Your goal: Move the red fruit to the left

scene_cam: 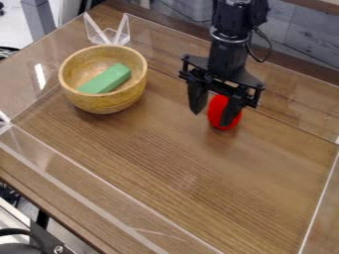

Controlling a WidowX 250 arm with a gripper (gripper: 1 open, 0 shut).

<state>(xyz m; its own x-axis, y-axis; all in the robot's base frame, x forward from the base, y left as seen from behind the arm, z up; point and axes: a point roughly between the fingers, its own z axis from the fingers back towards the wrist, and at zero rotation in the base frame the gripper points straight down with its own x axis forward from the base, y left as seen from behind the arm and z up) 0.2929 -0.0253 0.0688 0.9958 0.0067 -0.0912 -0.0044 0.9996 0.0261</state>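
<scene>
The red fruit [227,117] rests on the wooden table, right of centre and toward the back. My gripper [221,110] hangs straight down over it, black fingers [199,102] apart, one left of the fruit and the other in front of it. The jaws look open and I see no firm grip. The arm covers the top of the fruit.
A wooden bowl [69,79] holding a green rectangular block [106,78] stands at the back left. Clear plastic walls [79,193] fence the table's front, left and right. Bare wood [172,169] spreads between the bowl and the fruit and toward the front.
</scene>
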